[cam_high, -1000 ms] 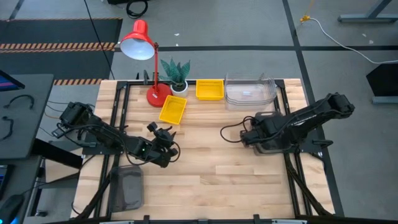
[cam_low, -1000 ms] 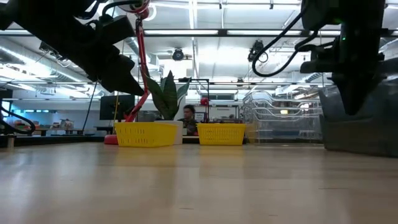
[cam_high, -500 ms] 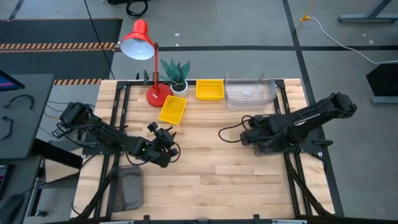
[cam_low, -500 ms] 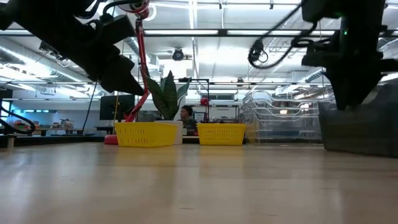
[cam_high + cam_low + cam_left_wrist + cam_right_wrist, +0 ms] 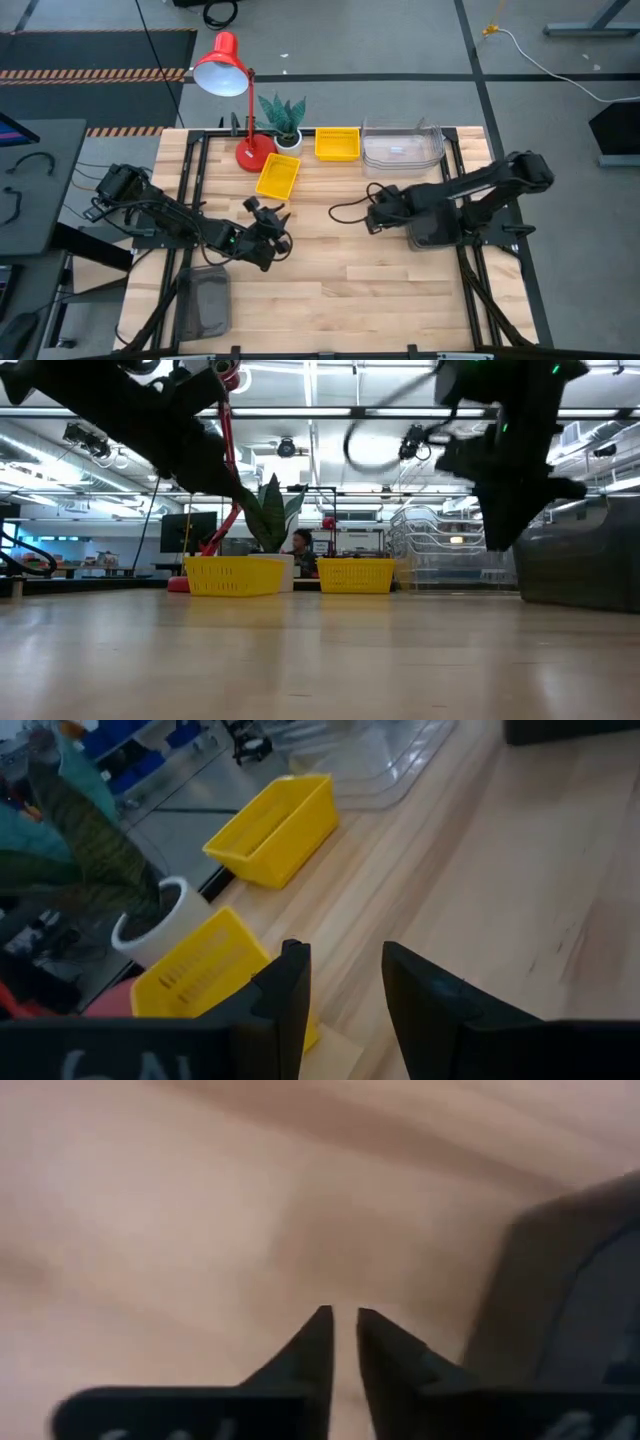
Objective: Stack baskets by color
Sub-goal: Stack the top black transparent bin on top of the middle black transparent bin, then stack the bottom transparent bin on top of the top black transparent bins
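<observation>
Red lamp (image 5: 226, 75), green plant in a white pot (image 5: 285, 120) and a stack of clear baskets (image 5: 401, 148) line the far edge of the wooden table (image 5: 340, 270), well beyond both arms. A person (image 5: 298, 544) shows in the room behind, in the low view.

Nothing stands between the left gripper (image 5: 268, 222) and the nearer yellow basket (image 5: 277, 177), which lies just ahead of its fingertips, a little toward the lamp. A second yellow basket (image 5: 337, 143) sits farther out, beside the pot. The left gripper's fingers (image 5: 290, 990) stand apart with bare wood between them, holding nothing. One smoky grey basket (image 5: 204, 303) lies behind this gripper, near the table's front edge, long axis running front to back.

The right gripper (image 5: 371, 213) hangs above bare wood; its fingertips (image 5: 318, 1330) are nearly together with a thin slit between them, gripping nothing. A second smoky grey basket (image 5: 436, 226) rests just behind it, under the arm, apart from the fingers.

The nearer yellow basket is turned slightly askew, long axis running roughly toward the far edge; the other lies across.
</observation>
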